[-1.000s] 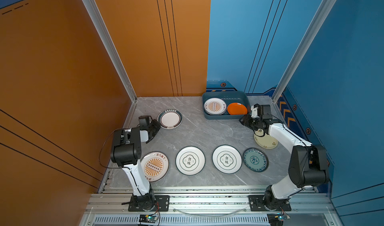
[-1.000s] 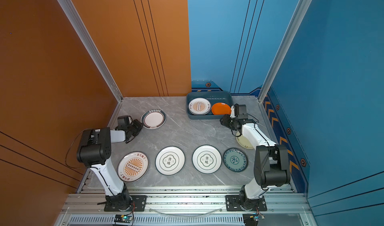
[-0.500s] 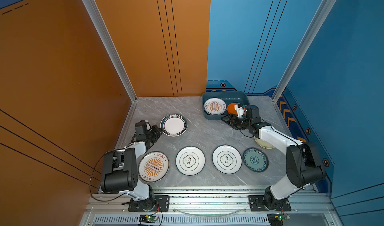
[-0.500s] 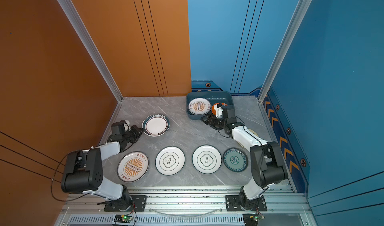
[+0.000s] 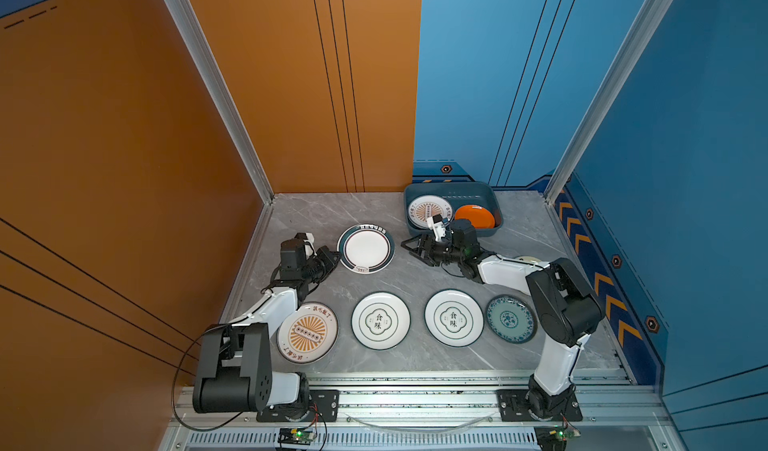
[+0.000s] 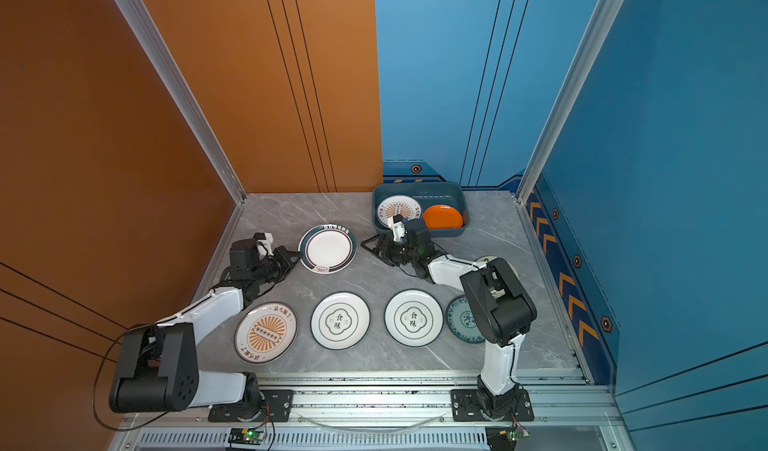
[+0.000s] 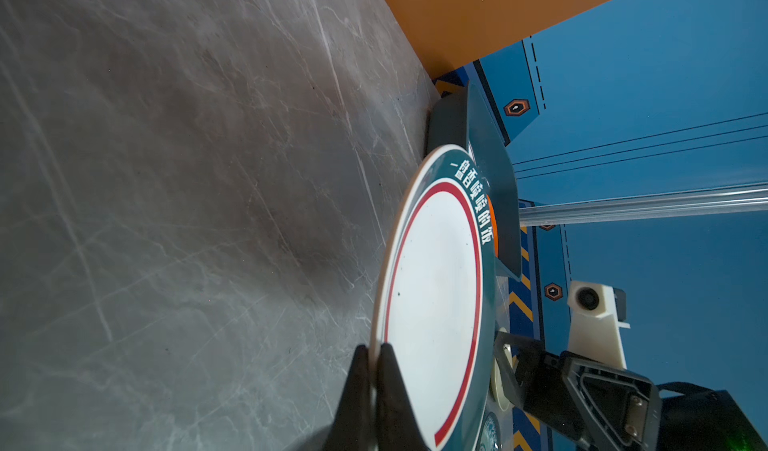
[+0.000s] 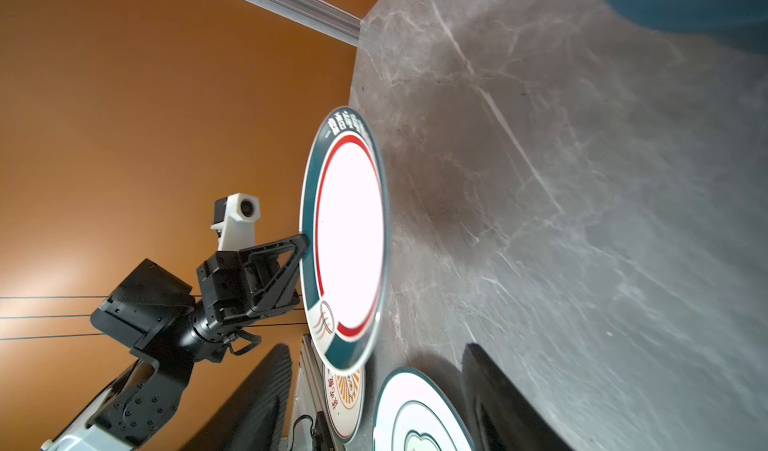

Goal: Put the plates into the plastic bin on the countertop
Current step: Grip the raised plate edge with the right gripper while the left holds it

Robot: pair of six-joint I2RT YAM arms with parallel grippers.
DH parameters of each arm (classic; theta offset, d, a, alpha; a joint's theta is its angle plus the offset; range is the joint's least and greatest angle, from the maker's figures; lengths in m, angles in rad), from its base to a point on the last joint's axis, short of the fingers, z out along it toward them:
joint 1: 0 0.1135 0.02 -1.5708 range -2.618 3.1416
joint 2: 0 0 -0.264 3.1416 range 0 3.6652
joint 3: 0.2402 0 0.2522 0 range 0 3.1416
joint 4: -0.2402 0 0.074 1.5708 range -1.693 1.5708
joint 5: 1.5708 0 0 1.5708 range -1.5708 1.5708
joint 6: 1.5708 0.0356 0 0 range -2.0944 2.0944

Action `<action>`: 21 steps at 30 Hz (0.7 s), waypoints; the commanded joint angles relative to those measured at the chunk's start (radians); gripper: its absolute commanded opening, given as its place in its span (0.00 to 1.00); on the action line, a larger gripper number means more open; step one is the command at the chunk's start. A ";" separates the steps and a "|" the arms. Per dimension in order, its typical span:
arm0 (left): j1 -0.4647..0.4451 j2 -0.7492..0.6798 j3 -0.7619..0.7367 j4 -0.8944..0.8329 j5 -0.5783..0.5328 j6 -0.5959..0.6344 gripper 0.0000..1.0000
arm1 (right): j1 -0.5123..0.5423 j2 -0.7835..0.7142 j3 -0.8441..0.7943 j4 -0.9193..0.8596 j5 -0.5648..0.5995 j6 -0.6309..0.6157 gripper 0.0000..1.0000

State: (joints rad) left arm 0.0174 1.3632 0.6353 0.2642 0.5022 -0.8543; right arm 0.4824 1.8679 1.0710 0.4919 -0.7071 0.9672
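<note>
My left gripper (image 5: 336,258) (image 7: 375,351) is shut on the rim of a dark-rimmed white plate (image 5: 365,248) (image 6: 327,248) (image 8: 349,237), holding it roughly level well above the countertop (image 5: 316,216). My right gripper (image 5: 411,248) (image 8: 376,349) stands open and empty a short way from the plate's opposite edge, facing it. The plastic bin (image 5: 494,204) sits at the back, holding a sunburst plate (image 5: 430,210) and an orange plate (image 5: 474,216).
Along the front lie a sunburst plate (image 5: 307,332), two green-emblem plates (image 5: 380,320) (image 5: 454,318) and a teal floral plate (image 5: 511,318). A cream plate (image 5: 525,258) shows partly behind the right arm. Walls close in on the left, back and right.
The left gripper has carried the dark-rimmed plate to the right, toward the middle. The right gripper has swung left from beside the bin and opened wider.
</note>
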 commanded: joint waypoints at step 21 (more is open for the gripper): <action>-0.133 -0.022 0.065 0.021 -0.039 -0.022 0.00 | 0.059 0.119 0.091 0.128 -0.017 0.108 0.24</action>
State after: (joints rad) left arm -0.1043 1.3556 0.6636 0.2604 0.4717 -0.8730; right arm 0.5331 1.9717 1.1305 0.5724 -0.7040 1.0679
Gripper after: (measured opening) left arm 0.056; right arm 0.261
